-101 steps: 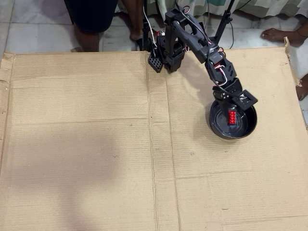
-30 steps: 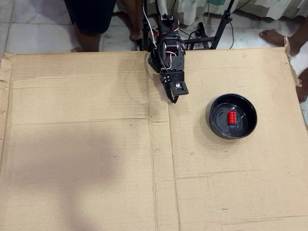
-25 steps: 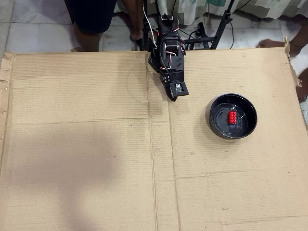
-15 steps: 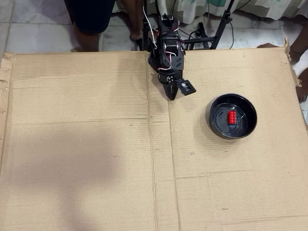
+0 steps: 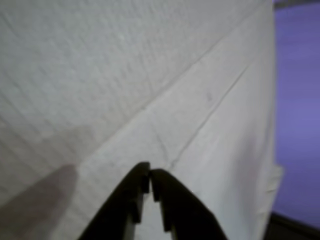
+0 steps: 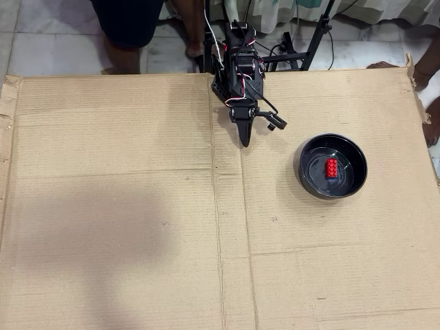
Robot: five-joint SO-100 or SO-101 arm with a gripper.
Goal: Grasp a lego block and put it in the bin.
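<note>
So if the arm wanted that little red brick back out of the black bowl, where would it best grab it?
Probably across the two long sides of the lego block, coming straight down from above. It lies flat in the middle of the bin, studs up, with its long axis pointing up and down in the overhead view. The rim blocks a sideways approach. The gripper is now shut and empty, far to the left.

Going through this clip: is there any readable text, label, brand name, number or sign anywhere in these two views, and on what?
None can be read.
The cardboard sheet shows only creases, no print.
The lego block and the bin carry no visible marking.
The gripper and arm show no legible label in the overhead view.
The wrist view is blurred; no lettering shows there.
</note>
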